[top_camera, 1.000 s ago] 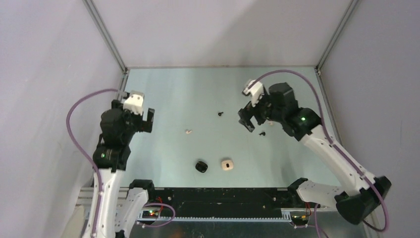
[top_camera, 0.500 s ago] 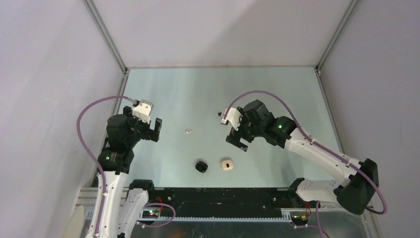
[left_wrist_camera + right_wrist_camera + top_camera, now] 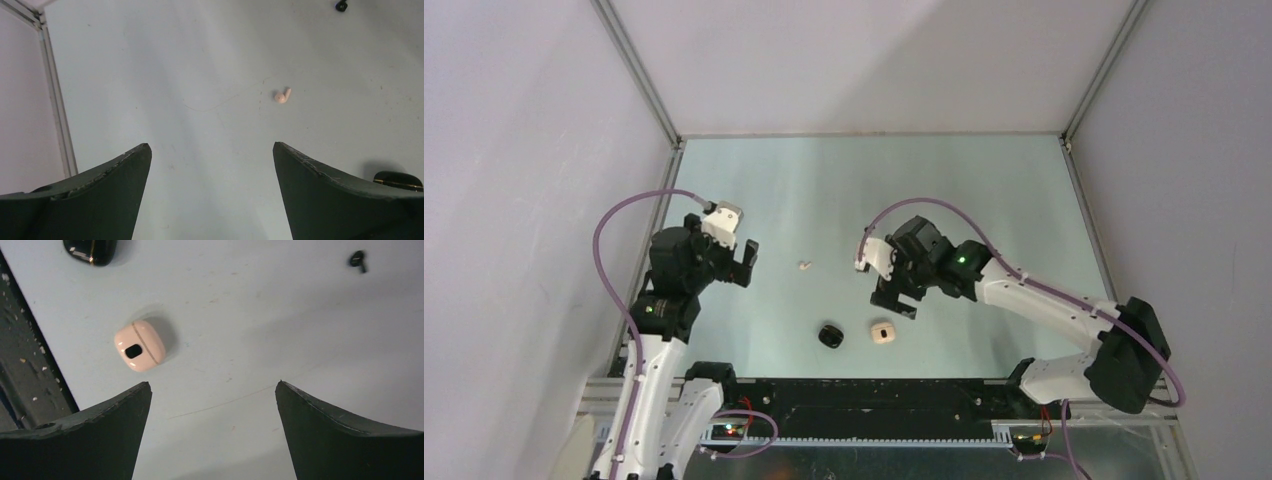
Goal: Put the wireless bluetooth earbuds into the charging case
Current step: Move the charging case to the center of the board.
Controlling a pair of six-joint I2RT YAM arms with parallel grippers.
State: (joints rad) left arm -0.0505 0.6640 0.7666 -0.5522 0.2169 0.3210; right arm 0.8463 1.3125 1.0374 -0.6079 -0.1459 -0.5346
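On the pale worktop (image 3: pixel 824 180), left tool (image 3: pixel 210 150) and right tool (image 3: pixel 212 385) gape wide, empty; the tiny cream earbud (image 3: pixel 282 95), at the left's one o'clock, may skid when pinched.

Pale green table (image 3: pixel 824 180), cream-white earbud (image 3: pixel 282 95), black earbud (image 3: pixel 357 259), cream case (image 3: pixel 140 346) with black oval, glossy black case (image 3: pixel 90 249).

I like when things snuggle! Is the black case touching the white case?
Apart. The top view shows the black case and the white case side by side, with a strip of bare table between them.
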